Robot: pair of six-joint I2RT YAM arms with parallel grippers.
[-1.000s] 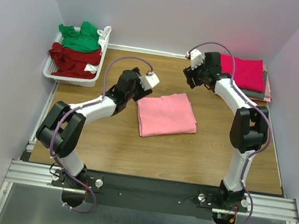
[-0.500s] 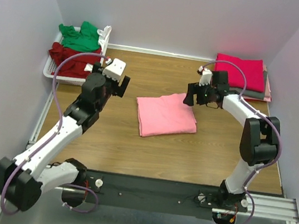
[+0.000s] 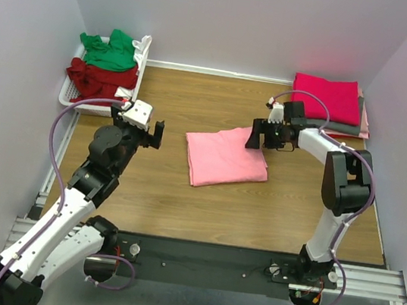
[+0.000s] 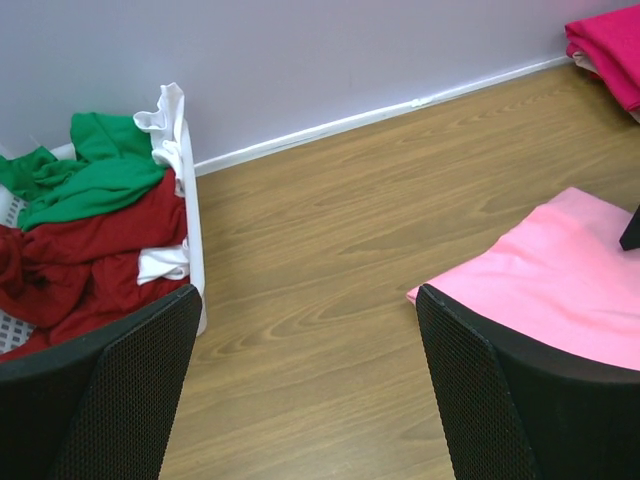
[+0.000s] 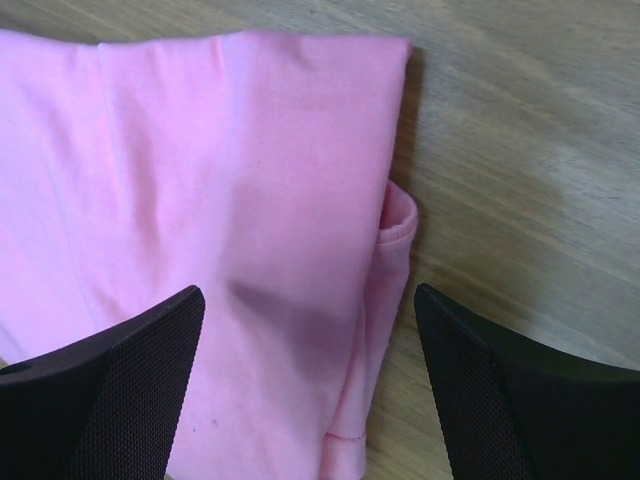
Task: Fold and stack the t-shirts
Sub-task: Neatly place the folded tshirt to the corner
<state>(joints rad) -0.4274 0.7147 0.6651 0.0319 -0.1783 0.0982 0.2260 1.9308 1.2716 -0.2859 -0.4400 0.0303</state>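
Over the pink t-shirt, right jaws now, wide apart

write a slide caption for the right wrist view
Jaws wide open, right gripper poised over a corner of the folded pink t-shirt on the wooden table

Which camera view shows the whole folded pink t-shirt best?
Top external: the pink t-shirt lies nearly whole in view. The right wrist view shows only one folded corner, close up; the left wrist view, only a part at the right.
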